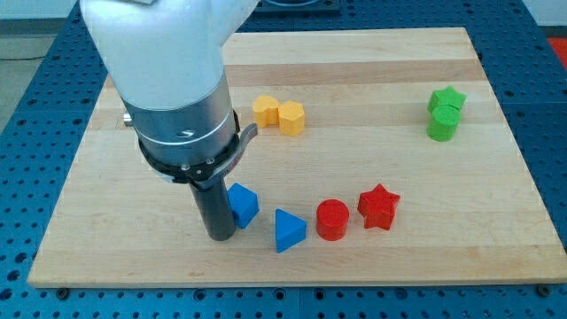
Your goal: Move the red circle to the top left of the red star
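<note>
The red circle (333, 219) stands on the wooden board (372, 80), touching or almost touching the left side of the red star (379, 206), near the view's bottom. My tip (220, 237) is at the lower end of the dark rod, well to the left of the red circle. It sits right beside the left edge of a blue block (242, 205). A blue triangle (289, 230) lies between my tip and the red circle.
Two yellow blocks (266, 110) (291, 117) touch each other above the middle. A green star (447, 99) and a green block (442, 125) sit together at the view's right. The arm's pale and metal body (168, 80) covers the board's upper left.
</note>
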